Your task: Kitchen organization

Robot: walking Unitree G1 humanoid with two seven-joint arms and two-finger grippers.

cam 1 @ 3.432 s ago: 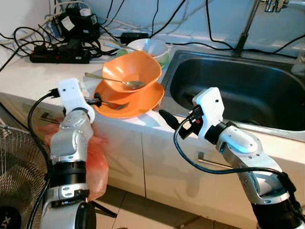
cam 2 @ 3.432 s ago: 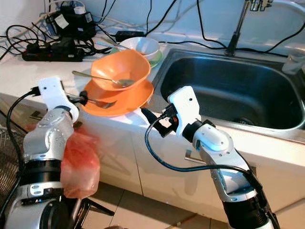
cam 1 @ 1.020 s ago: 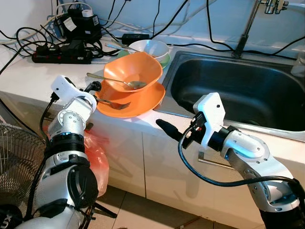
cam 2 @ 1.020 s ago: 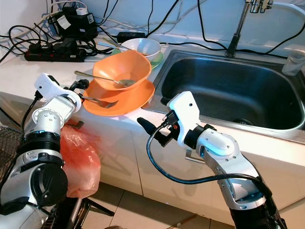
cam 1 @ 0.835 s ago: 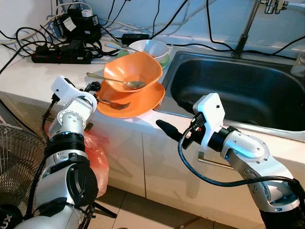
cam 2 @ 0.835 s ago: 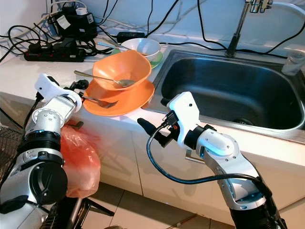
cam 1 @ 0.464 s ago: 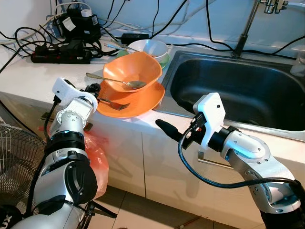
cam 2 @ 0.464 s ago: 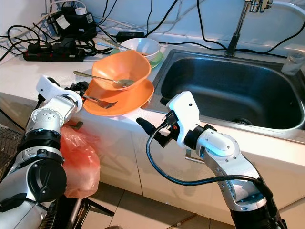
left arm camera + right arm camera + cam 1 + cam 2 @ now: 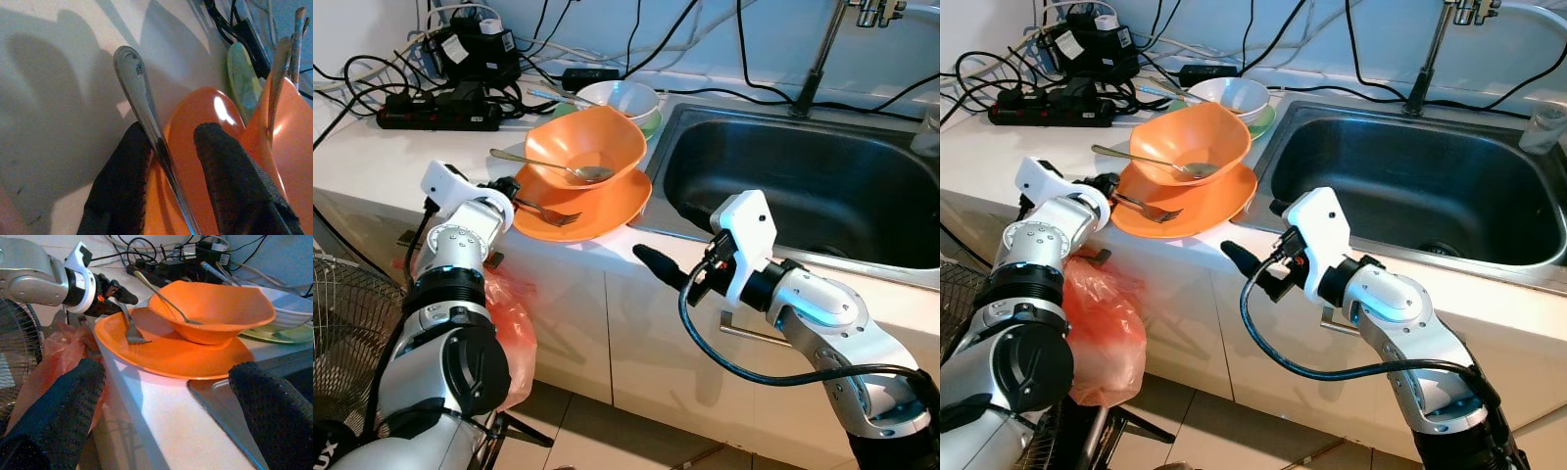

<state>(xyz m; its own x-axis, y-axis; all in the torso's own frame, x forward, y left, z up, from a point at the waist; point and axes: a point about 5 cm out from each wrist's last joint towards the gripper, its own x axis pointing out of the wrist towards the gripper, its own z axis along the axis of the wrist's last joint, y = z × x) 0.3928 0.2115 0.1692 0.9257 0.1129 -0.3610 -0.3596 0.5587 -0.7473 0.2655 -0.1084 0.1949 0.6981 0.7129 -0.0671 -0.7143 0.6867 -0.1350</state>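
The left gripper straddled the fork, jaws unclosed; right gripper open, empty; dishes apparently unsorted.

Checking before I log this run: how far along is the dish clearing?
Done: nothing visibly; the sink holds no dishes. In hand: the left gripper has its fingers around the fork handle at the plate rim, fork resting on the plate. Left: bowl with spoon sits on the plate, white bowl behind. The right gripper hovers open before the counter edge.
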